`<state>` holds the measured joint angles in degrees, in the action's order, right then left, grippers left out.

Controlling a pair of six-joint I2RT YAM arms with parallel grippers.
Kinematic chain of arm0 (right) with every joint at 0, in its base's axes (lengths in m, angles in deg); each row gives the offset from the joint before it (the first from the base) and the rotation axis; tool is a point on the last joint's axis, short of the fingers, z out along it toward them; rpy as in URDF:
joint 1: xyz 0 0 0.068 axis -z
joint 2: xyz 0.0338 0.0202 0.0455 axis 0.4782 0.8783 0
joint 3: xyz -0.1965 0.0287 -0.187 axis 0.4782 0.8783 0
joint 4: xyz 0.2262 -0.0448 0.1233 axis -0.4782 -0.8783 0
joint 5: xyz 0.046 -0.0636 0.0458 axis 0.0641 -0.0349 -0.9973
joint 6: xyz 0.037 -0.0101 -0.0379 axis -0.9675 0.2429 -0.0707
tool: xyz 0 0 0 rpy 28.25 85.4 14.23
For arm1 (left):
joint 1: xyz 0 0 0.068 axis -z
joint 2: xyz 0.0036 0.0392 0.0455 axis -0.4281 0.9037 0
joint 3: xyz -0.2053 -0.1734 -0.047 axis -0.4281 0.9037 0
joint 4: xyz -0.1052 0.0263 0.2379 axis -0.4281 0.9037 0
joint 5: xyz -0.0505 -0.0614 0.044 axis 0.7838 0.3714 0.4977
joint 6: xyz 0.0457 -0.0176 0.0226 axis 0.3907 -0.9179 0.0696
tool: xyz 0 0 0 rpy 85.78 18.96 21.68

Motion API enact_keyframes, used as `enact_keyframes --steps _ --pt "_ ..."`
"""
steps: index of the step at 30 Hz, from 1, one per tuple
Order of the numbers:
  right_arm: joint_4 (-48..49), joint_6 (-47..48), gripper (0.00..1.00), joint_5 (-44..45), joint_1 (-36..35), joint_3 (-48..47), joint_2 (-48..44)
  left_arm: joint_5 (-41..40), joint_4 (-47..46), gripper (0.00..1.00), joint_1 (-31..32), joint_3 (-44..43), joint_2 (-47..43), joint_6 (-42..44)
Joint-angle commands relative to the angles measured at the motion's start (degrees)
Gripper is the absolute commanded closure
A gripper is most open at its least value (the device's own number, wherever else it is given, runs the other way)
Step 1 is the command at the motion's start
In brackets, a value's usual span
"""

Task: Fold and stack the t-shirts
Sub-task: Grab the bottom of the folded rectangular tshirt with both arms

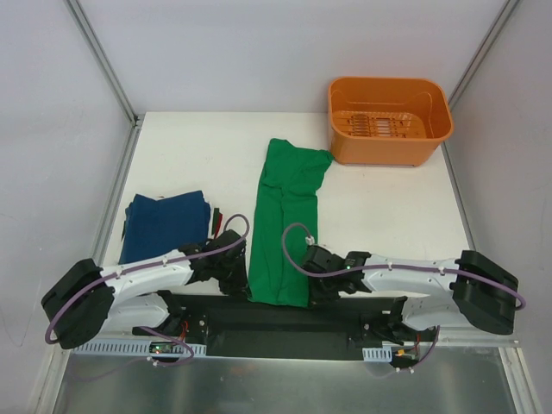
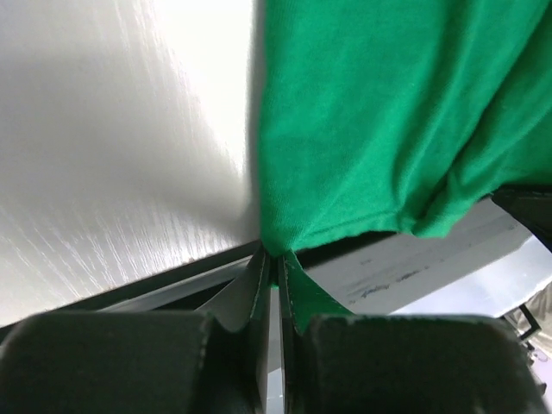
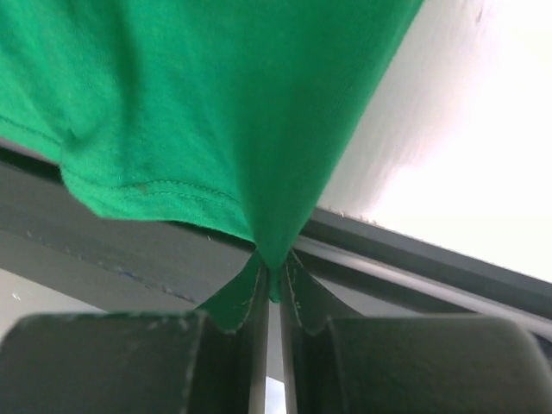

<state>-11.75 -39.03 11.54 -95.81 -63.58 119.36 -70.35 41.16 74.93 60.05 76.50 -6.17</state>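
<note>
A bright green t-shirt [image 1: 286,222] lies folded into a long strip down the middle of the table, its near end hanging over the front edge. My left gripper [image 1: 245,278] is shut on that near end's left corner, the green cloth [image 2: 379,129] pinched between the fingertips [image 2: 278,266]. My right gripper [image 1: 312,278] is shut on the right corner, the cloth [image 3: 207,112] caught at its tips [image 3: 274,274]. A folded navy blue t-shirt [image 1: 164,226] rests at the left, with a red edge [image 1: 216,212] showing beside it.
An orange plastic basket [image 1: 388,119] stands at the back right corner. A black rail [image 1: 285,321] runs along the table's front edge between the arm bases. White walls close in the sides and back.
</note>
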Motion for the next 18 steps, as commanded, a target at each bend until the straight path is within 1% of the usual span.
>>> enact_keyframes --steps 1,2,4,6,7,10,13,14,16,18 --pt "-1.10 -1.25 0.93 -1.85 -2.62 1.63 -4.12 2.70 -0.71 1.00 1.13 3.36 -7.76 -2.19" --pt "-1.10 -1.42 0.97 -2.46 -3.24 1.81 -5.34 3.14 -0.80 1.00 1.57 4.07 -9.36 -3.15" --pt "-0.31 -1.69 0.99 -3.16 -5.17 2.16 -6.75 4.46 -0.71 1.00 2.80 5.83 -14.00 -4.12" --pt "-0.48 -1.60 0.99 -3.43 -6.31 1.99 -9.21 5.86 -0.71 1.00 3.06 7.05 -17.27 -5.44" --pt "-0.83 -0.99 0.99 -3.26 -6.50 1.81 -10.18 6.30 -0.71 1.00 2.98 7.41 -20.50 -5.88" --pt "-3.81 0.85 0.99 -0.63 -6.41 0.59 -14.04 6.22 -0.71 1.00 2.98 6.63 -25.78 -6.32" --pt "-6.63 3.23 0.98 4.46 -6.23 -2.22 -17.12 3.51 -0.71 1.00 2.98 3.29 -27.74 -4.57" --pt "-7.07 4.72 0.97 6.31 -5.54 -3.02 -17.91 1.06 -0.71 1.00 3.06 1.11 -27.48 -3.17" --pt "-8.22 5.96 0.96 7.64 -4.40 -4.34 -18.36 -1.06 -0.36 1.00 2.71 -1.45 -25.12 -1.32" --pt "-9.09 8.24 0.96 9.13 -1.41 -5.92 -18.01 -3.43 -0.10 1.00 1.66 -5.49 -22.39 1.32"
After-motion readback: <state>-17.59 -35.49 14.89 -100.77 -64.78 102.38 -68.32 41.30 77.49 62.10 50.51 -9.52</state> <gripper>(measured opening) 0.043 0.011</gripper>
